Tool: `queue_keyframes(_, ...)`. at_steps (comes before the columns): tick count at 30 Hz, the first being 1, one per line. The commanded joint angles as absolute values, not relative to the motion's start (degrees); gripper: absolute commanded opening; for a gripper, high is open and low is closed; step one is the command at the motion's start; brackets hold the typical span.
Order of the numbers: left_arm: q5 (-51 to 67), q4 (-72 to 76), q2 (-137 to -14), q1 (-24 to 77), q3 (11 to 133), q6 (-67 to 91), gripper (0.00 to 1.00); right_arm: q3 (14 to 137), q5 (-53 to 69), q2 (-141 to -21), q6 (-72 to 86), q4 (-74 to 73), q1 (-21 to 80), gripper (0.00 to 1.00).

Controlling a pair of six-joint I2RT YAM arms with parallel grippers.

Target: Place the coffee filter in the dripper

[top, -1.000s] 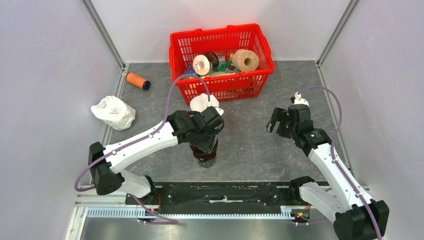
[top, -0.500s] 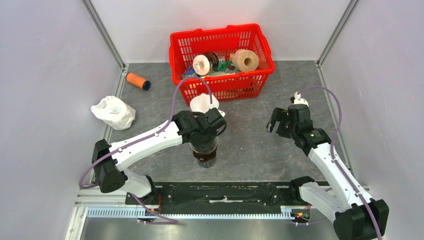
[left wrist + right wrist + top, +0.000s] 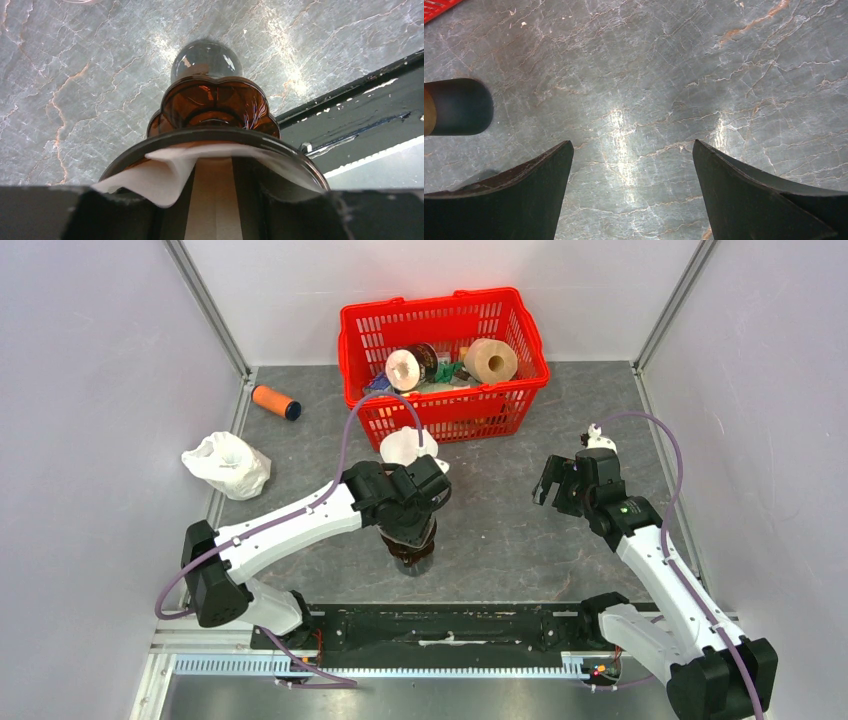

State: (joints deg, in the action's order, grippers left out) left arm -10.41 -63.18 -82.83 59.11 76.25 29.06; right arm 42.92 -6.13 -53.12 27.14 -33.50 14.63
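Grey counter (image 3: 500,530), stone-patterned with pale and rust-coloured veins and a faint sheen under the lights. At its far edge stands a red plastic basket (image 3: 440,420), rectangular, with open lattice walls, holding paper-coloured rolls and other small items. The left pincer (image 3: 212,200) hangs directly over the dripper, its matte black fingers (image 3: 120,215) set a little apart on either side of a strip of white paper; whether they press on that paper cannot be told. The right pincer (image 3: 633,165) is released, its two curved dark fingers spread wide above bare counter, well apart from every object. Near the left wall lies a crumpled white plastic bag (image 3: 227,464), soft and irregular. The dripper (image 3: 215,102) stands upright near the front edge, in front of the basket: translucent amber, glossy, with a round dark rim and a lobed collar below. The coffee filter (image 3: 150,177), thin matte white paper, sits inside the dripper, one loose corner folding out over the rim. Beyond the bag lies an orange cylinder (image 3: 272,400) with a dark end.
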Motion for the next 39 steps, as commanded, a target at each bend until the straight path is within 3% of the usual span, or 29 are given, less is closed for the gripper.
queue_keyframes(1,-10.02,-63.02,-83.08,59.04,76.37,29.42,0.50,45.29,-6.86,-53.23,26.17,-32.96,14.68,0.97)
queue_keyframes(6,-10.02,-63.03,-83.11,59.06,76.58,29.38,0.49,45.30,-6.77,-53.31,26.26,-32.96,14.66,0.97)
queue_keyframes(11,-10.20,-63.04,-81.96,59.09,77.45,29.72,0.41,45.40,-6.81,-53.60,26.27,-32.96,14.67,0.97)
queue_keyframes(27,-12.51,-66.01,-76.93,59.06,83.27,28.78,0.42,45.51,-6.65,-53.36,26.19,-33.15,14.66,0.97)
queue_keyframes(34,-12.44,-66.27,-75.46,59.06,85.81,28.11,0.47,45.53,-6.78,-53.18,26.19,-33.22,14.67,0.97)
queue_keyframes(39,-16.41,-65.78,-73.10,59.05,88.78,28.47,0.58,45.47,-7.17,-52.41,26.16,-33.22,14.63,0.97)
